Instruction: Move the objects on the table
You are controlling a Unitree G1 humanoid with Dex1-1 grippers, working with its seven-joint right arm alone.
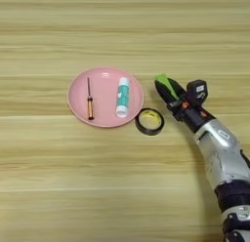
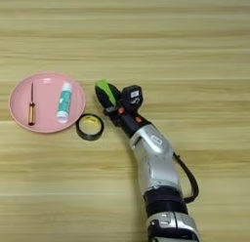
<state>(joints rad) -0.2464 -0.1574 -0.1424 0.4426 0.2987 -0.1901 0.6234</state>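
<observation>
wooden tabletop (image 1: 58, 187) filled frame. right gripper (image 1: 167, 88) right of centre; jaws closed on green block (image 1: 163, 80), just right of pink plate (image 1: 78, 90). judgement: keep grip firm, lift clear of tape roll (image 1: 149, 121).

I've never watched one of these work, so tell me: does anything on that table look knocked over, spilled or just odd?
Nothing stands out. A screwdriver and a tube lie side by side in the pink plate, a tape roll lies flat at its rim, and the gripper holds a green block beside them.
</observation>
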